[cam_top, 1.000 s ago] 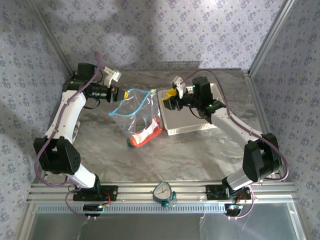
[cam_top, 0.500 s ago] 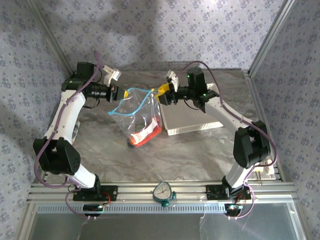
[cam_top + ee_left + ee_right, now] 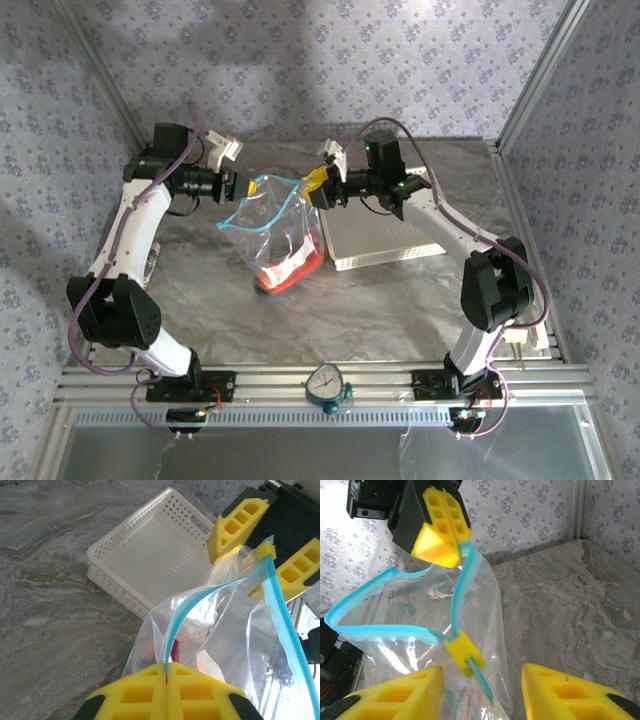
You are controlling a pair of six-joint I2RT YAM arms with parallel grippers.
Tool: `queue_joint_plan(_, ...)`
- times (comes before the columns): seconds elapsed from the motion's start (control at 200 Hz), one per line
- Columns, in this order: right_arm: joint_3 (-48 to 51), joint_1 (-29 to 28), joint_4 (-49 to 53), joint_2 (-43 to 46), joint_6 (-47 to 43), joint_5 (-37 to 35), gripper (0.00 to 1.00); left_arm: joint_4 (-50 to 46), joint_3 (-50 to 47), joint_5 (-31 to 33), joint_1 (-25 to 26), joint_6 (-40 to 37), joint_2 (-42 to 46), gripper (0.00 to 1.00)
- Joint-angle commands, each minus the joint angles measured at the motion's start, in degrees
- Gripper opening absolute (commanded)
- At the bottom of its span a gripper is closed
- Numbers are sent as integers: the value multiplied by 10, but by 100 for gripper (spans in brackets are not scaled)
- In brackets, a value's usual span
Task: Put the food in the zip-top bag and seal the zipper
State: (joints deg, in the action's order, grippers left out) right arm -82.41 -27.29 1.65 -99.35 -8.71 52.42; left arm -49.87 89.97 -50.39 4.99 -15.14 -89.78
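**Update: right hand point(image 3: 318, 186) at slider point(image 3: 462, 652)**

My right hand had swung from basket point(image 3: 385, 248) to zip-top bag point(image 3: 268, 215), fingers point(image 3: 395, 692) apart astride the slider. My left hand point(image 3: 166, 672) stayed clamped on the zipper point(image 3: 457, 595). Food point(image 3: 290, 275) sat inside. Marbled grey tabletop point(image 3: 400, 310), floral walls point(image 3: 400, 60).

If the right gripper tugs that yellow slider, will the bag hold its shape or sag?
Likely floppy: the zip-top bag hangs creased from the left gripper, its zipper bowing open. Probably bottom-heavy, since the food sits low inside; expect it to swing.
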Motion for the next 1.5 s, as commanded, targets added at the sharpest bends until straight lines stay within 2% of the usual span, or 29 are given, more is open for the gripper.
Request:
queue_joint_plan(0.0,-27,-6,26,-11,-16,20,40,-10,20,-21,5,-4,-5,3)
queue_joint_plan(0.145,-54,-14,83,-21,-30,-8,26,-7,24,-18,6,0,-4,3)
queue_joint_plan(0.155,-55,-13,88,-21,-30,-11,23,-7,24,-17,6,0,-4,3)
queue_joint_plan(0.18,-60,-14,99,-23,-31,-18,9,-6,25,-17,6,2,-4,3)
queue_joint_plan(0.205,-64,-14,108,-24,-30,-28,0,-5,25,-17,7,3,-3,3)
queue_joint_plan(0.34,-63,-9,111,-17,-20,-48,0,4,22,-12,7,18,3,5)
queue_joint_plan(0.47,-33,-3,71,11,-2,-65,0,46,-1,23,8,60,32,8)
queue_joint_plan(0.7,-16,1,65,38,22,-118,0,178,-97,190,-9,174,153,23)
queue_joint_plan(0.755,-16,4,68,36,27,-120,0,215,-135,210,-17,200,191,33)
queue_joint_plan(0.95,-27,14,70,18,45,-123,0,271,-254,212,-22,244,289,45)
queue_joint_plan(1.084,-44,21,82,8,52,-113,0,283,-327,244,-23,260,329,46)
queue_joint_plan(1.249,-48,21,88,7,48,-108,0,308,-393,271,-29,303,337,50)
queue_joint_plan(1.364,-49,21,90,5,48,-104,0,354,-435,241,-48,341,338,55)
queue_joint_plan(1.499,-49,21,90,5,48,-99,0,436,-474,164,-77,383,321,57)
